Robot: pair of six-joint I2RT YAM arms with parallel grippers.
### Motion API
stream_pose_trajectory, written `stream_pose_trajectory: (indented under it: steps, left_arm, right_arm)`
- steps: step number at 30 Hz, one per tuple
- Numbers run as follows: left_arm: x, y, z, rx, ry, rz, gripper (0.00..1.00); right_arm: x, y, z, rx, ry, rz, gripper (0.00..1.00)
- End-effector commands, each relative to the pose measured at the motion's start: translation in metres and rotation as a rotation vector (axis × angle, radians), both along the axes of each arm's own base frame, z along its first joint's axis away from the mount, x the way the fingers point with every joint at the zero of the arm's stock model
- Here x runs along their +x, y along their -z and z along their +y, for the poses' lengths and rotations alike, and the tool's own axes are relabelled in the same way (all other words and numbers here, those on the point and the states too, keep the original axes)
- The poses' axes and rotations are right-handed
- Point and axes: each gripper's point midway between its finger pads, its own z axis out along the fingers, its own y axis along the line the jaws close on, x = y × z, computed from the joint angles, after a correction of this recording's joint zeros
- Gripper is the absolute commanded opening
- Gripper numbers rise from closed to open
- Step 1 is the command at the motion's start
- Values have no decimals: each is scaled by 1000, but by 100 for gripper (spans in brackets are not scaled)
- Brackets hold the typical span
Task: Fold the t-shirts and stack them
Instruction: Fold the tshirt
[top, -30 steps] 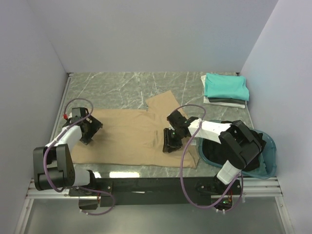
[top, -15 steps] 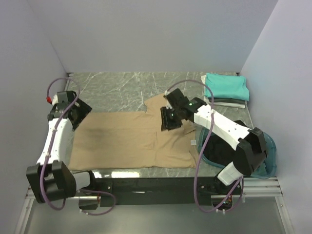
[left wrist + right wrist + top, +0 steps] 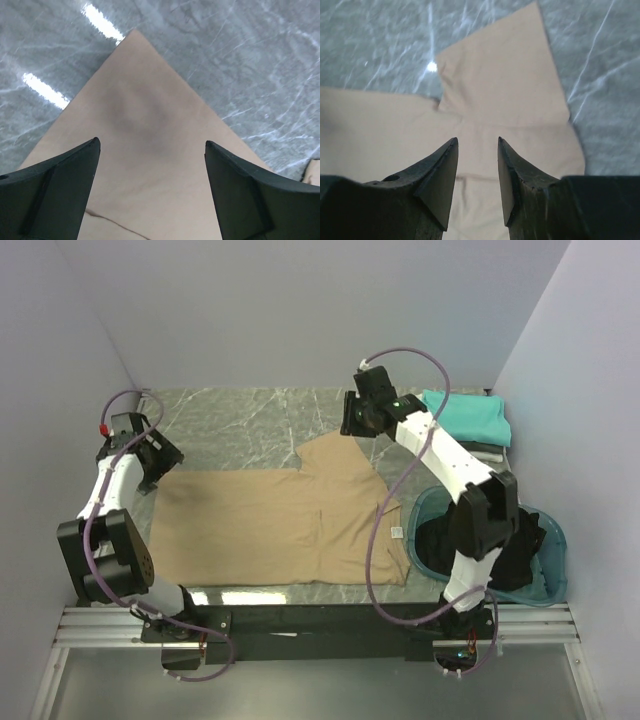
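Hovering open and empty, the left gripper (image 3: 152, 145) is over the tan shirt (image 3: 270, 525) at its upper-left corner (image 3: 170, 480), the right gripper (image 3: 477, 142) over its sleeve (image 3: 335, 455).

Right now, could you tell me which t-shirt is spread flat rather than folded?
The tan t-shirt, flat mid-table; the teal t-shirt tops a folded stack at the far right.
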Motion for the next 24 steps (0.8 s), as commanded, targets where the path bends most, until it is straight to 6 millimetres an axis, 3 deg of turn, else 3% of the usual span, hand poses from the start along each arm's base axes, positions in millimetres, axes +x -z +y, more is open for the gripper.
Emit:
stream_pose_trajectory:
  steps: [1,6,8,9,10,11,12,17,24]
  left_arm:
    - [22,-23,3,-3,42,-76,91]
    - [25,-21,3,-31,31,-56,91]
    - [27,-22,2,-39,20,-57,92]
    - [28,-23,2,-42,17,-61,92]
    - [28,-22,7,-25,-6,-55,92]
    - [28,-22,9,-23,-12,-51,92]
    - [29,-23,10,-20,-19,-49,92]
    - [29,-11,13,-28,-51,-8,92]
    - [29,-9,19,-7,-64,13,93]
  right_arm:
    - [52,-2,-13,-11,42,-88,45]
    - [105,25,-22,14,46,-72,45]
    - [121,25,-21,11,34,-90,45]
    - [127,42,-23,-8,31,-70,45]
    - [132,47,-23,-16,25,-69,45]
    - [140,42,-22,-19,13,-90,45]
    - [143,57,-20,-28,6,-65,45]
    - [156,78,-20,-12,1,-41,45]
    - [163,104,-14,7,-6,-10,46]
